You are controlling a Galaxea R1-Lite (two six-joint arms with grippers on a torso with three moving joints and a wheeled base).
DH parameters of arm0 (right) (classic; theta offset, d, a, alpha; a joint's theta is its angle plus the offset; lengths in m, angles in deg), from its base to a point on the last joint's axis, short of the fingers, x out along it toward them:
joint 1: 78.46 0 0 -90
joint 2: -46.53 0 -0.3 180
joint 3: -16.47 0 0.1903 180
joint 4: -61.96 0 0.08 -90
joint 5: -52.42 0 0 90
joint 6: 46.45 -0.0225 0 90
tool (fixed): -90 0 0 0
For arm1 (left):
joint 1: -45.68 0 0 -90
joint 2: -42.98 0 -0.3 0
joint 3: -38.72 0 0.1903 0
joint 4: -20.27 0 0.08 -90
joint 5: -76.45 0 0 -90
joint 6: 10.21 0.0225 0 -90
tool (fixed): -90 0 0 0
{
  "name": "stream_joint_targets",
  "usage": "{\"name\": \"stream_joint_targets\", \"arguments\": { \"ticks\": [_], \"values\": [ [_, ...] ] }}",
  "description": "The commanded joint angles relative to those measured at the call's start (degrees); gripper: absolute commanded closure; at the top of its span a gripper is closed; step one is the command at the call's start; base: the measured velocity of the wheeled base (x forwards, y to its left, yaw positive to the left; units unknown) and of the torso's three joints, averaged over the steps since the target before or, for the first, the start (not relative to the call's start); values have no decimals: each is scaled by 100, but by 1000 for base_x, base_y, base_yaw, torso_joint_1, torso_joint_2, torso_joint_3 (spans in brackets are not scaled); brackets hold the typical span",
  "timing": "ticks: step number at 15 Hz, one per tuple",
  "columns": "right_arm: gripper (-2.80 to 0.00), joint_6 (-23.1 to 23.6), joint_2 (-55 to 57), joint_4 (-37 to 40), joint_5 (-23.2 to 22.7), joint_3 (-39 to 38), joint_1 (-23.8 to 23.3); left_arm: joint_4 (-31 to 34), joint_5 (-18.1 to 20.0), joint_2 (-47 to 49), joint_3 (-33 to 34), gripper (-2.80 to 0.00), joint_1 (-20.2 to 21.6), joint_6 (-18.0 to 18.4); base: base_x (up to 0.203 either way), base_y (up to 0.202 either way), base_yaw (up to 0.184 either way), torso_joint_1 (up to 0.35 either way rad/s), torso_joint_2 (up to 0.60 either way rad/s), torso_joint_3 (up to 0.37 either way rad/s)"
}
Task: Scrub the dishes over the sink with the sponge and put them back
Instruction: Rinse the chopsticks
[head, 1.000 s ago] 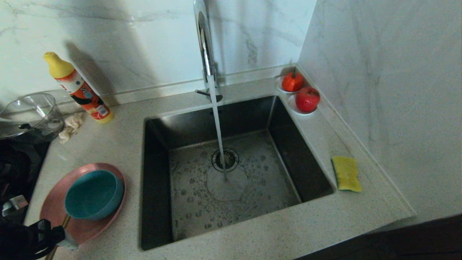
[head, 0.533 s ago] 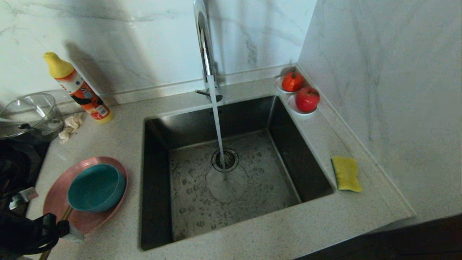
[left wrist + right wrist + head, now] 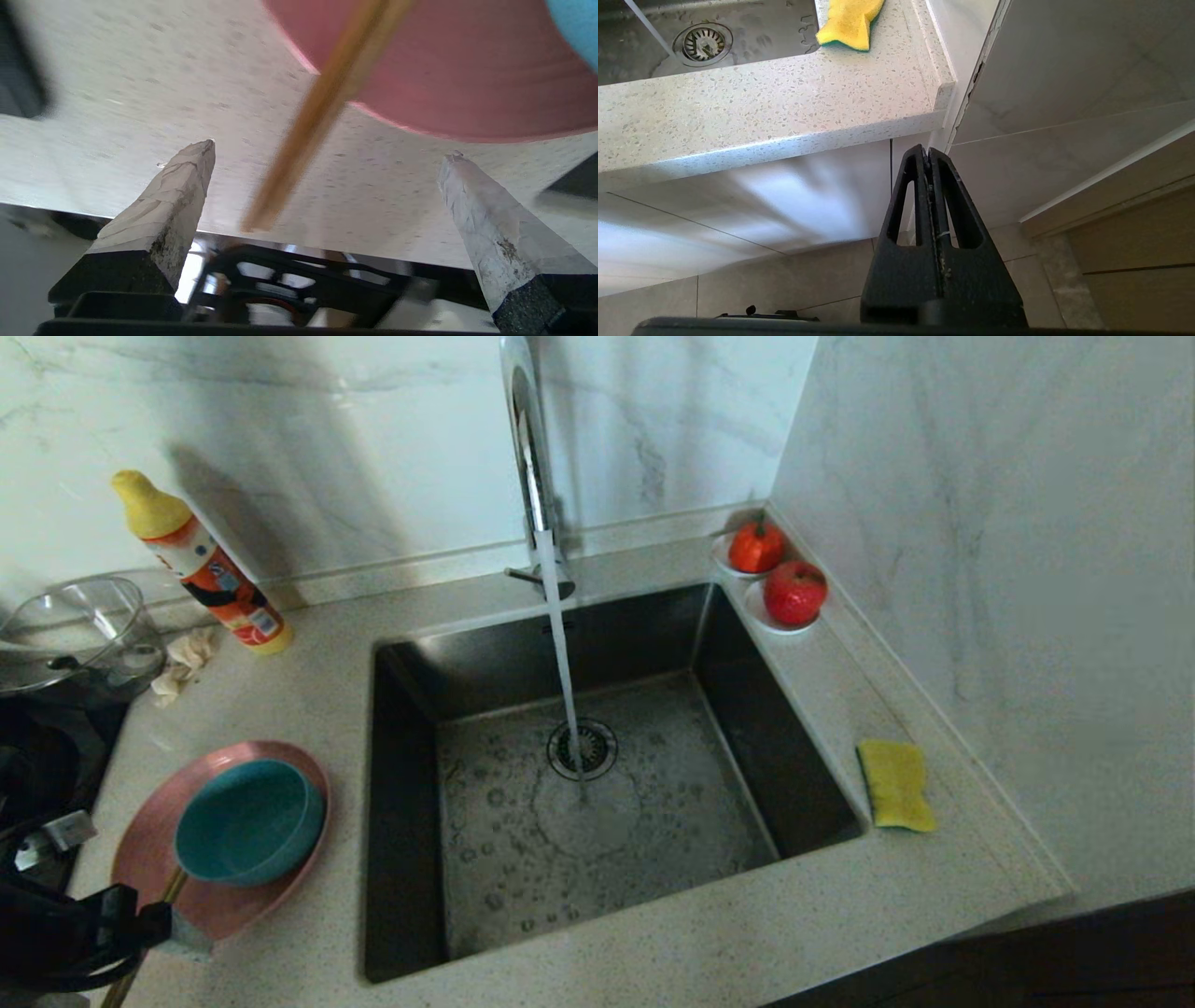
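The pink plate (image 3: 154, 859) has slid back; left gripper (image 3: 327, 154), jaws wide, nears its stiff, slippery rim.

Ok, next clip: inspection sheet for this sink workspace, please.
Surface: speckled counter; tap running into sink.
Job's things: teal bowl on pink plate, left of sink; sponge on the right.
Clutter: bottle, rag, glass bowl, fruit saucers, wooden stick on the plate.
Pincers: left pincer open by the plate's rim; right pincer shut, higher than the counter, out past its front edge.
Cables: nothing seen.
Surroundings: marble walls.
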Motion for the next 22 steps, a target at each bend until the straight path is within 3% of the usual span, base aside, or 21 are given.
{"name": "stream_joint_targets", "arguments": {
  "ticks": [1, 5, 10, 22],
  "values": [
    [0, -2, -1, 1, 2, -1, 3, 7, 7, -160, -12, -280, 381, 767, 0, 0, 0, 0, 0, 0],
    [0, -2, -1, 1, 2, -1, 3, -4, 29, -220, -13, -280, 823, 2099, 0, 0, 0, 0, 0, 0],
    [0, -2, -1, 1, 2, -1, 2, 33, 506, -125, 53, -280, 836, 2811, 0, 0, 0, 0, 0, 0],
    [0, -2, -1, 1, 2, -1, 3, 46, 600, 279, -139, -280, 707, 2783, 0, 0, 0, 0, 0, 0]
  ]
}}
